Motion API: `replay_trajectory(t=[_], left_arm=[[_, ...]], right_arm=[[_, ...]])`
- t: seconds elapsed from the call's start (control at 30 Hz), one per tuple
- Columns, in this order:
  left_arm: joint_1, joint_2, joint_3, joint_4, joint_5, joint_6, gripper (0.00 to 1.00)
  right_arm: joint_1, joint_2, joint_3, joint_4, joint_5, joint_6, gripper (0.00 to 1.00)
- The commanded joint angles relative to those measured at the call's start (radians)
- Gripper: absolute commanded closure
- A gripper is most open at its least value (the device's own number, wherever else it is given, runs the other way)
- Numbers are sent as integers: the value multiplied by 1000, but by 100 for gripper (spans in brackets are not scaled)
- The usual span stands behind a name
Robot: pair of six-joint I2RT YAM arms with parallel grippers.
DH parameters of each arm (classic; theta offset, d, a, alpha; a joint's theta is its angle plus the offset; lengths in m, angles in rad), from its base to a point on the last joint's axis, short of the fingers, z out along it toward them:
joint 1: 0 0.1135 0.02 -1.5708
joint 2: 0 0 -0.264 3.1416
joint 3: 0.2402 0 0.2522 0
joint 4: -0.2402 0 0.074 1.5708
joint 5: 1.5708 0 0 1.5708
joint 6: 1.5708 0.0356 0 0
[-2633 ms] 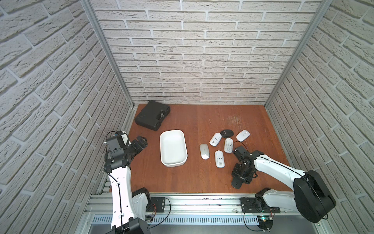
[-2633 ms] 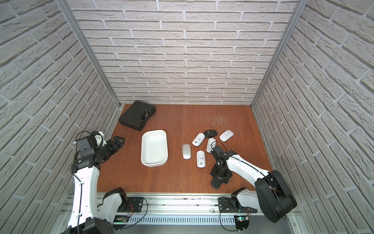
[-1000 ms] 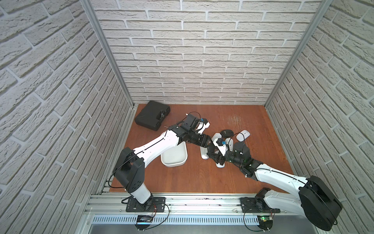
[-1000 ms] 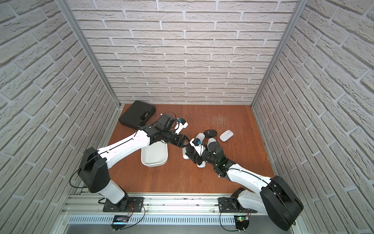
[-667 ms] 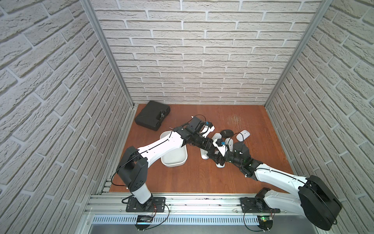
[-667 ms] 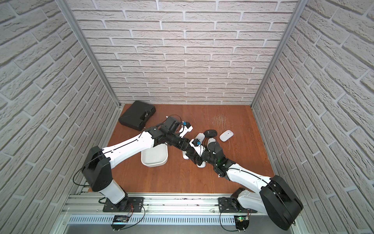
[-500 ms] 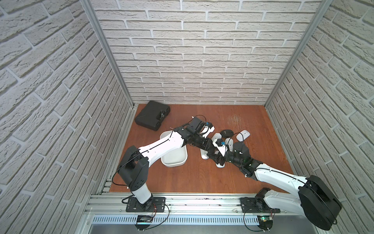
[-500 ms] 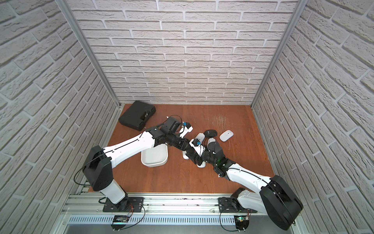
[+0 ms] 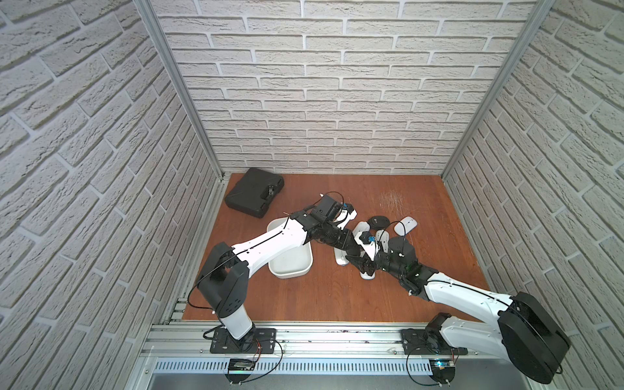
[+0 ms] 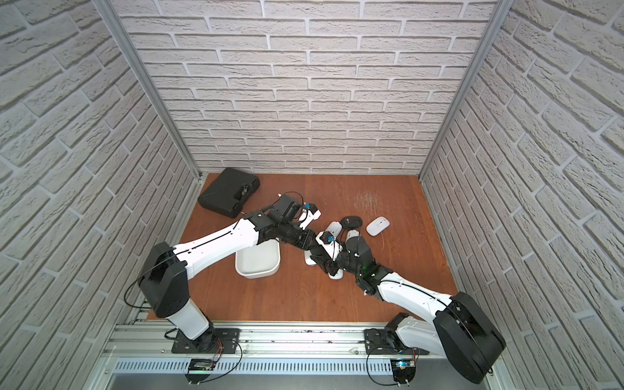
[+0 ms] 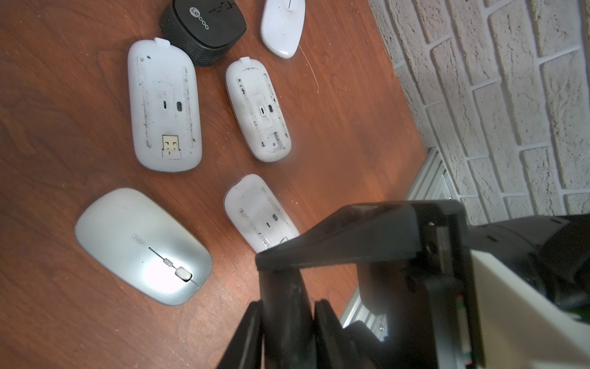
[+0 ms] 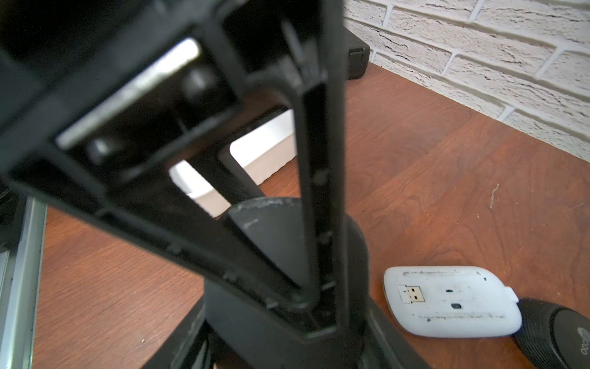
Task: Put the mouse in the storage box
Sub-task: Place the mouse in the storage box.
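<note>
Both grippers meet above the table just right of the white storage box (image 9: 290, 268) (image 10: 258, 261). Between them is a black mouse (image 12: 265, 230), standing on edge. My left gripper (image 11: 287, 303) (image 9: 352, 243) is shut on the thin body of the mouse (image 11: 284, 287). My right gripper (image 12: 284, 306) (image 9: 371, 268) has its fingers along both narrow sides of the mouse. Whether they still press on it does not show. The left arm reaches across the box and hides much of it.
Several white mice lie right of the box, three of them upside down (image 11: 164, 108). A silver mouse (image 11: 137, 239) lies nearest the box. A black puck-like mouse (image 9: 381, 223) and a white one (image 9: 405, 225) lie further back. A flat black case (image 9: 253, 197) sits in the back left corner.
The left arm swung in from the left side over the box to meet the right gripper. Its jaws then closed on the black mouse. The right arm rose from the front towards the middle.
</note>
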Motion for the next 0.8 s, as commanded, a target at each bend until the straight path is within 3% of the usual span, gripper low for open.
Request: replay_trajectory(t=[0.0, 0.17, 0.5, 0.77], left_arm=[[61, -59, -55, 89, 25, -12, 100], [219, -167, -185, 168, 10, -60, 100], [586, -349, -443, 324, -2, -190, 100], [659, -279, -477, 387, -106, -221, 100]], right_arm=[[4, -29, 21, 41, 21, 36, 27], [3, -54, 7, 47, 81, 60, 16], [1, -40, 7, 48, 73, 72, 15], [1, -28, 11, 53, 50, 75, 16]])
